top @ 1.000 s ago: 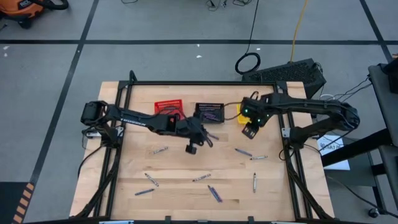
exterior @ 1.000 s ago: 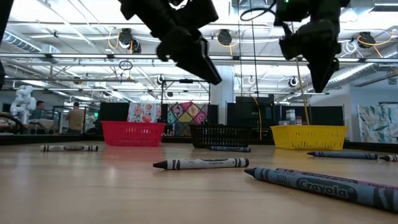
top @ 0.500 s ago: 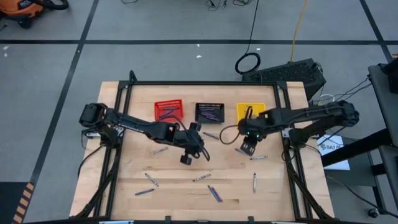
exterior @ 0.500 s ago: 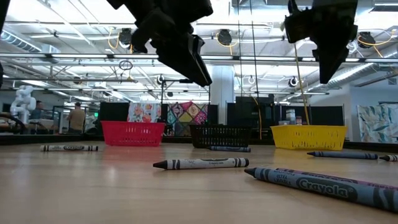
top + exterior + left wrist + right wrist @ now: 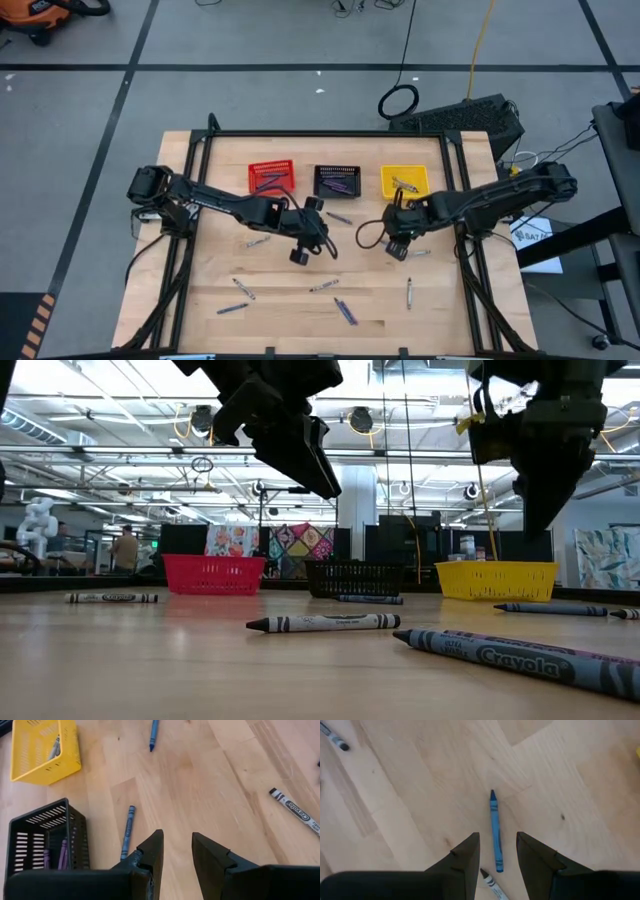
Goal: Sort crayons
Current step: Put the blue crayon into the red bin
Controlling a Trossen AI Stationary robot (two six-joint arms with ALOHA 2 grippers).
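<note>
Several crayons lie flat on the wooden table [image 5: 290, 300]. A blue crayon [image 5: 495, 830] lies straight below my right gripper [image 5: 497, 850], whose open fingers stand over either side of it without touching; this gripper hangs near the table's right middle [image 5: 396, 250], clear of the wood [image 5: 540, 510]. A grey crayon [image 5: 492, 885] lies just beside the blue one. My left gripper [image 5: 177, 852] is open and empty, above the table's middle [image 5: 300, 255], with a grey-blue crayon [image 5: 127, 825] below it beside the black basket [image 5: 75, 815].
The red basket [image 5: 272, 164], the black basket [image 5: 337, 168] and the yellow basket [image 5: 385, 180] stand in a row at the far side, each with crayons inside. More crayons lie scattered toward the near edge [image 5: 345, 311], [image 5: 409, 292], [image 5: 243, 289], [image 5: 325, 623].
My right gripper has gone from beside the yellow basket toward the table's near edge and down, and now stands over the blue crayon. My left gripper has moved a little toward the near edge, then kept still.
</note>
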